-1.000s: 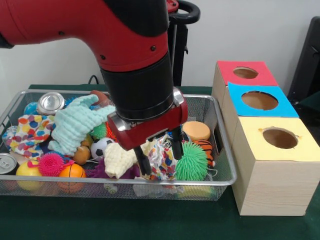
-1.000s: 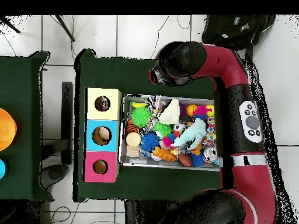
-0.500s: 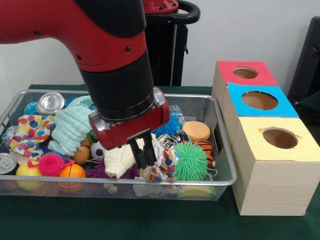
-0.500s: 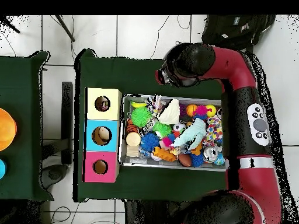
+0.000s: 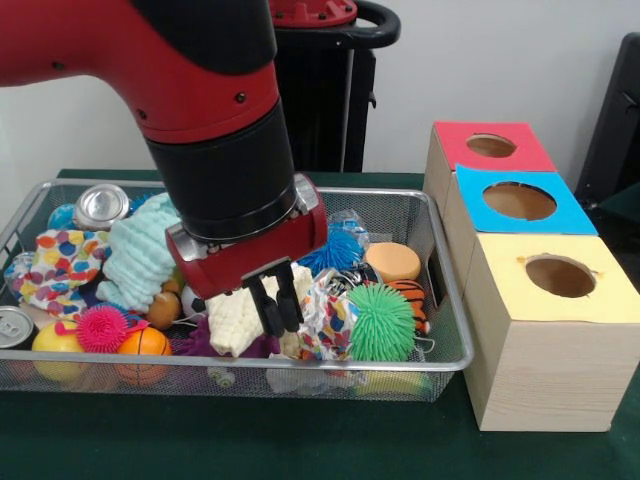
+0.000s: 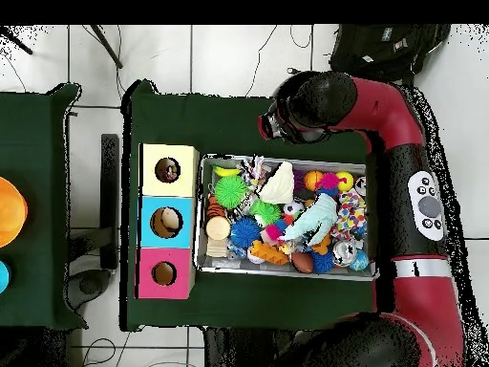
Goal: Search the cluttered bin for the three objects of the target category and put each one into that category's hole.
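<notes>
A wire bin (image 5: 445, 358) holds a heap of toys, cloths and cans. My gripper (image 5: 277, 305) hangs over the table in front of the bin, shut, its fingertips (image 5: 268, 312) pressed together. In the front view it appears in front of a pale yellow cloth (image 5: 230, 322) and beside a patterned cloth (image 5: 330, 318). I see nothing held between the fingers. A green spiky ball (image 5: 382, 320) lies to the right and a blue spiky ball (image 5: 335, 250) behind it. In the overhead view the arm's end (image 6: 304, 105) hides the gripper. The bin (image 6: 201, 218) shows the green ball (image 6: 229, 191).
Three wooden boxes with round holes stand right of the bin: red (image 5: 452, 140), blue (image 5: 475, 190), yellow (image 5: 500, 265). A mint cloth (image 5: 135, 260), polka-dot cloth (image 5: 60, 262), two cans (image 5: 100, 205), a pink spiky ball (image 5: 103, 328) and an orange ball (image 5: 143, 342) fill the left.
The fingers went from spread apart to pressed together. The arm shifted left in the front view, uncovering the blue spiky ball.
</notes>
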Tool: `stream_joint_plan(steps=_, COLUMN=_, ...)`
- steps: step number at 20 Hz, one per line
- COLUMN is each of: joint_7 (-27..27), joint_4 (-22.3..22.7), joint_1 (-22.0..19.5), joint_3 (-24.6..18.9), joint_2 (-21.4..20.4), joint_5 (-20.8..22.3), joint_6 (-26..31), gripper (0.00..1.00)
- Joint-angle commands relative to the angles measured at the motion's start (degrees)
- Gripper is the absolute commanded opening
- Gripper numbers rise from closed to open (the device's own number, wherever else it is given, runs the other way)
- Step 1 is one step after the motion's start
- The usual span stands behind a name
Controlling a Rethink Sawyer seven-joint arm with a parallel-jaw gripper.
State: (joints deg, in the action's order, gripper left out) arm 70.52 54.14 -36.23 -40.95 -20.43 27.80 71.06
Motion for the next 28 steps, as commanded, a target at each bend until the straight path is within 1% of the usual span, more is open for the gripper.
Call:
stream_joint_plan(steps=1, joint_7=-9.3, joint_4=5.8, joint_1=-0.9, joint_3=0.3, joint_2=-0.2, joint_5=0.5, joint_6=-2.8, gripper=0.0)
stream_joint_plan(steps=3, joint_7=-10.1, joint_4=6.5, joint_1=-0.5, joint_3=0.7, joint_2=-0.9, joint_5=1.0, joint_6=-1.5, gripper=0.0)
stream_joint_plan(steps=6, joint_7=-8.8, joint_4=8.2, joint_1=-0.5, joint_3=0.8, joint_2=-1.6, joint_5=0.8, joint_6=-2.1, gripper=0.0)
stream_joint_plan(steps=8, joint_7=-8.1, joint_4=8.5, joint_1=-0.5, joint_3=0.9, joint_2=-1.8, joint_5=0.8, joint_6=-2.4, gripper=0.0)
stream_joint_plan(steps=9, joint_7=-6.6, joint_4=8.5, joint_1=-0.2, joint_3=1.5, joint_2=-2.0, joint_5=0.9, joint_6=-2.3, gripper=1.0)
stream_joint_plan(steps=14, joint_7=-6.7, joint_4=9.0, joint_1=0.3, joint_3=1.9, joint_2=-2.6, joint_5=1.6, joint_6=-2.1, gripper=1.0)
stream_joint_plan(steps=20, joint_7=-6.2, joint_4=11.5, joint_1=-0.2, joint_3=1.8, joint_2=-3.7, joint_5=1.2, joint_6=-2.7, gripper=1.0)
stream_joint_plan(steps=25, joint_7=-6.9, joint_4=11.8, joint_1=-0.2, joint_3=1.9, joint_2=-2.8, joint_5=2.0, joint_6=-3.0, gripper=1.0)
stream_joint_plan(steps=28, joint_7=-6.4, joint_4=13.2, joint_1=-0.4, joint_3=2.1, joint_2=-3.2, joint_5=2.2, joint_6=-3.9, gripper=1.0)
